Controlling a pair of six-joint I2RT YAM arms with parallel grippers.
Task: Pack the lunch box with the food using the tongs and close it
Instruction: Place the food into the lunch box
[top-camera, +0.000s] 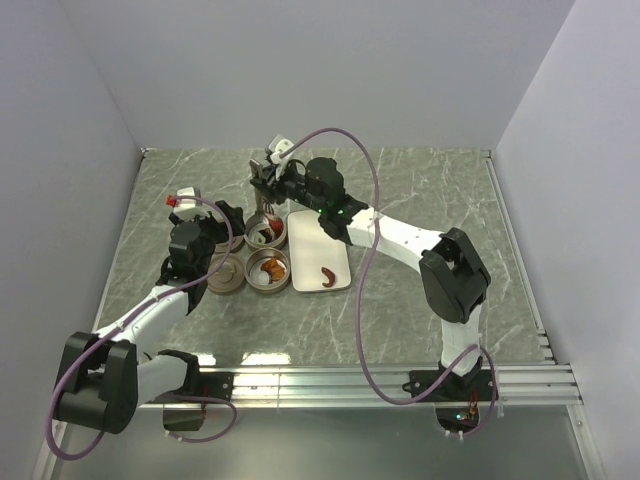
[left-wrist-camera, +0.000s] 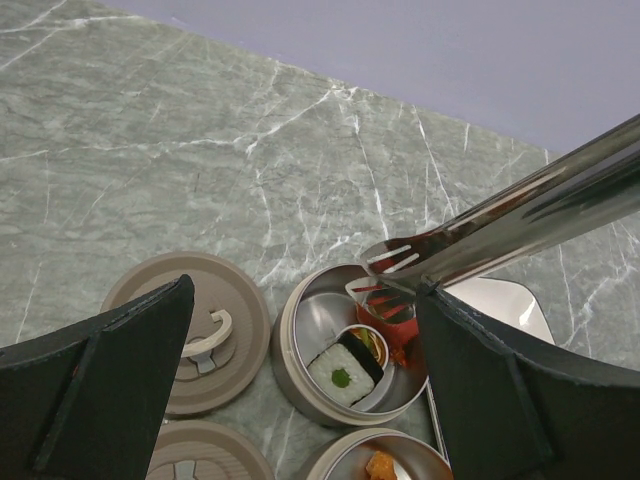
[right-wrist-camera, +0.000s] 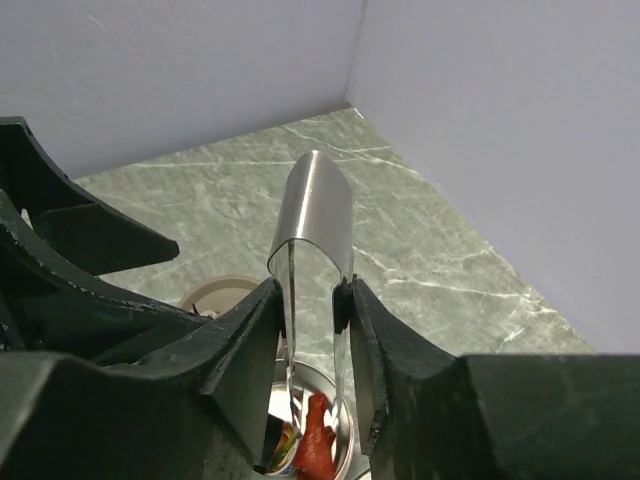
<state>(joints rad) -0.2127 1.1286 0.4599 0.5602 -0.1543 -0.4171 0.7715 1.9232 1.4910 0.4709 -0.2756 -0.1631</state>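
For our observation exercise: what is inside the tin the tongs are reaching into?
A white slice with a green centre, a round piece and a red piece under the tongs. The left hand hides the right edge of the tin.

Items counted: two round tins (left-wrist-camera: 290, 365); two handled lids (left-wrist-camera: 150, 300); one white tray (top-camera: 320, 245); one pair of tongs (left-wrist-camera: 520, 215), between the fingers of the right gripper (right-wrist-camera: 310, 300); one red food piece (top-camera: 327, 274) on the tray. The tin below that gripper held at least three pieces.
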